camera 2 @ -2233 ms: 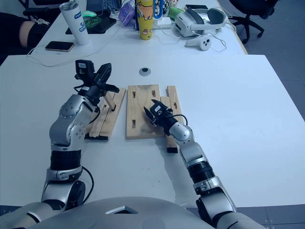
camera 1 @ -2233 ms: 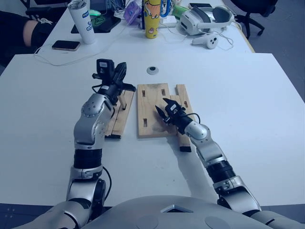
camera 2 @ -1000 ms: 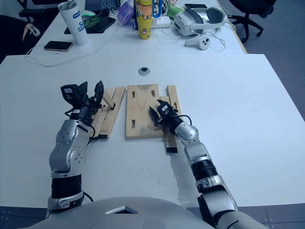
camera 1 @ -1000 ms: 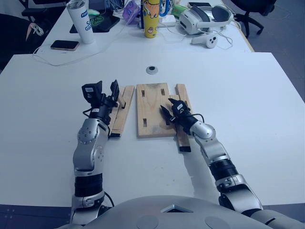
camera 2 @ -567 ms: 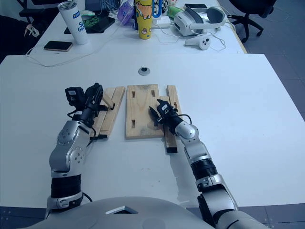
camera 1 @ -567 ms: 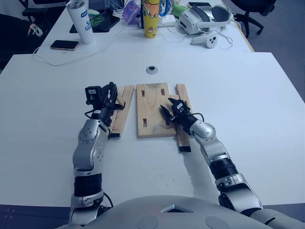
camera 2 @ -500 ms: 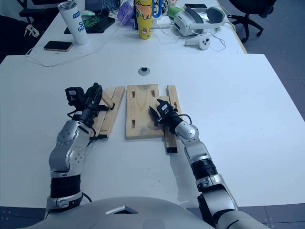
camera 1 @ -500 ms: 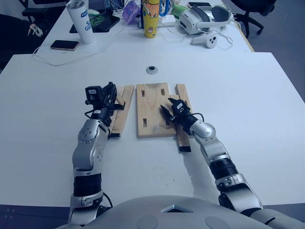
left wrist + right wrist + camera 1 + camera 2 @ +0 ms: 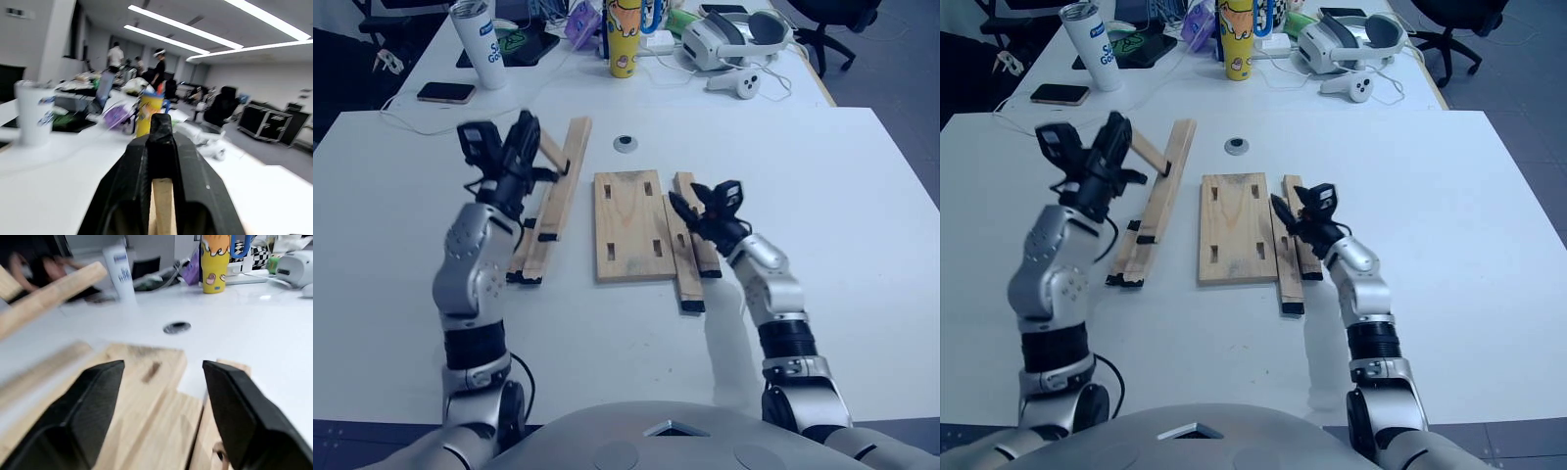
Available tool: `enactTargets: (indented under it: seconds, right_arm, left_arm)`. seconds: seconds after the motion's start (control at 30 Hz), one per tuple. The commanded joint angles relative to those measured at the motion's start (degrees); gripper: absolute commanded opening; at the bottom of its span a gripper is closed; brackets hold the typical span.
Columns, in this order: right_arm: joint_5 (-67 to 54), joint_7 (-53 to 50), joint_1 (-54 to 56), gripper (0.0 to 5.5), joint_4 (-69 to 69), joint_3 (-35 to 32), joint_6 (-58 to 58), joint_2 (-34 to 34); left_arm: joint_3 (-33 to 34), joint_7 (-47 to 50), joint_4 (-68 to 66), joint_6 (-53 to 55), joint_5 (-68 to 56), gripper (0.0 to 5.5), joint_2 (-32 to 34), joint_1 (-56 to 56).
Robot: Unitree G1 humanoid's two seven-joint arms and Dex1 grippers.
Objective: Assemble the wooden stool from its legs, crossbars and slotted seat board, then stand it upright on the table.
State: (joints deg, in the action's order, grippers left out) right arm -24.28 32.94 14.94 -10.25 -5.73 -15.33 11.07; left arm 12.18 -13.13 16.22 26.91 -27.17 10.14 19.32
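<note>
I see the seat board [image 9: 626,220] flat mid-desk [image 9: 862,245], with loose legs [image 9: 683,257] touching its right edge under my released right hand [image 9: 710,206]. My left hand [image 9: 524,149] grips the leg frame [image 9: 560,186], its far end tilted up. The cluttered back desk [image 9: 636,93] lies beyond, and white desktop runs wide rightward.

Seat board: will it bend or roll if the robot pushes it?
Probably not: the seat board is a flat wooden slab lying on the table, so it would likely slide, not roll. It looks stiff; the leg frame in the left gripper looks straight.
</note>
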Motion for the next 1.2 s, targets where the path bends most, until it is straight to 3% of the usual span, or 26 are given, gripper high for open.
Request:
enactTargets:
  seconds: [0.03, 0.27, 0.4, 0.57, 0.83, 1.2]
  right_arm:
    - [-16.5, 9.5, 4.2, 3.68, 2.3, -6.5, -15.0, 4.3]
    - [-25.2, 17.6, 12.3, 4.68, -4.2, -8.4, -27.8, 8.7]
    - [-24.5, 20.6, 12.2, 5.30, -5.2, -5.9, -30.5, 8.9]
    - [-26.4, 22.9, 11.2, 5.33, -7.3, -6.3, -34.1, 7.7]
    - [-36.2, 25.6, 11.7, 5.33, -7.4, -11.0, -44.7, 6.9]
    - [-36.1, 25.2, 11.8, 5.33, -6.6, -11.7, -43.8, 6.1]
  left_arm:
    - [3.6, -8.2, -7.1, 5.9, -10.5, 0.41, 3.6, 7.7]
    - [5.5, -23.8, -23.9, 12.5, -20.7, 0.41, 6.9, 14.3]
    - [7.4, -27.6, -29.5, 18.4, -26.4, 0.41, 6.9, 16.4]
    - [9.9, -28.5, -30.7, 25.6, -33.8, 0.41, 6.0, 16.9]
    - [8.6, -29.4, -30.6, 30.8, -36.4, 0.41, 5.5, 15.1]
    - [9.0, -27.7, -29.2, 34.6, -39.2, 0.41, 4.0, 14.6]
